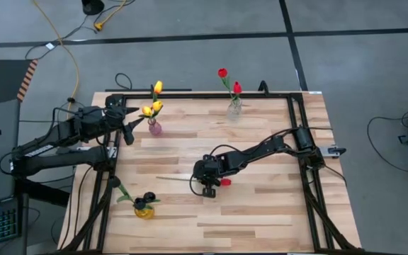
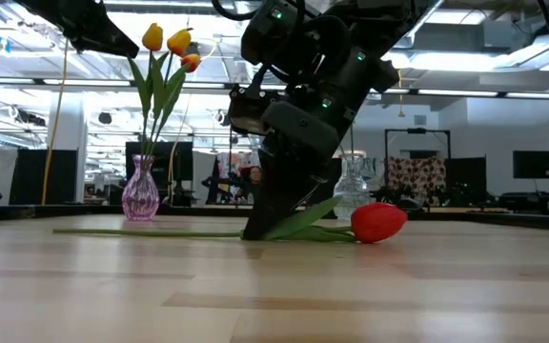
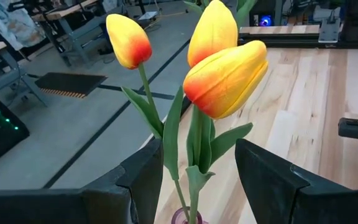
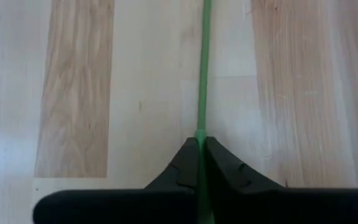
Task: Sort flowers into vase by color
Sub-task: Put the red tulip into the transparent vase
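Observation:
A red tulip (image 2: 379, 222) lies on the wooden table near its middle, its thin green stem (image 1: 176, 178) pointing toward the table's left edge. My right gripper (image 4: 201, 144) is down on it and shut on the stem. My left gripper (image 3: 194, 158) hangs open at the far left, just short of three yellow-orange tulips (image 3: 225, 78) that stand in a pink vase (image 1: 155, 128). Two red tulips stand in a clear vase (image 1: 235, 106) at the far edge. Near-black tulips stand in a yellow vase (image 1: 144, 209) at the near left. My right gripper pinches the red tulip's stem (image 4: 202, 127) between its two fingertips, close to the leaves and the head. The fingers slant down from above and from the table's right. The flower lies flat on the table, its head (image 1: 225, 182) just right of the fingers.
A black frame (image 1: 292, 127) runs around the tabletop along its left, far and right edges. Bare wood lies between the vases and toward the near edge (image 1: 261, 219). Cables and a keyboard lie off the table to the left.

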Available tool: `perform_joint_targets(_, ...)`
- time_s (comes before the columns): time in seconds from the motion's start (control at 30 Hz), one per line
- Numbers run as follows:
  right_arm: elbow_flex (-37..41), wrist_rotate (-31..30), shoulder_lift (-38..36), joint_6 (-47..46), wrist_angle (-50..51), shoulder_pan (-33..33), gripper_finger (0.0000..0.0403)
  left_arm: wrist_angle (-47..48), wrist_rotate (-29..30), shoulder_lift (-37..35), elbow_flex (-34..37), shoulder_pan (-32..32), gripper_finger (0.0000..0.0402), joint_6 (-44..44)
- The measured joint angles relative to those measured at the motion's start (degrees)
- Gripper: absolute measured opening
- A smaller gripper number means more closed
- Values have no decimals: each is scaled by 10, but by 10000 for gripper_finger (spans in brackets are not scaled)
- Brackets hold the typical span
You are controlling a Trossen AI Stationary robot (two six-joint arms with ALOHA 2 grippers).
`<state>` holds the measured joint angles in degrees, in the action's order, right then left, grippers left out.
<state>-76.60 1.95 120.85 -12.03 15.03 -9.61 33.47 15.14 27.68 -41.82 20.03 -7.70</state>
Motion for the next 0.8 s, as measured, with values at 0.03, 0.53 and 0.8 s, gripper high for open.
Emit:
perform_joint_targets(0.03,0,1,-3,0,1,0,42,0,0,0,0,0,189,0)
perform_joint_targets(0.53,3,-17,-108,121,52,16,46,-5,-92,0,-90,0,189,21)
perform_joint_targets(0.8,3,-107,-163,302,47,32,46,-41,-278,1,-115,0,189,89)
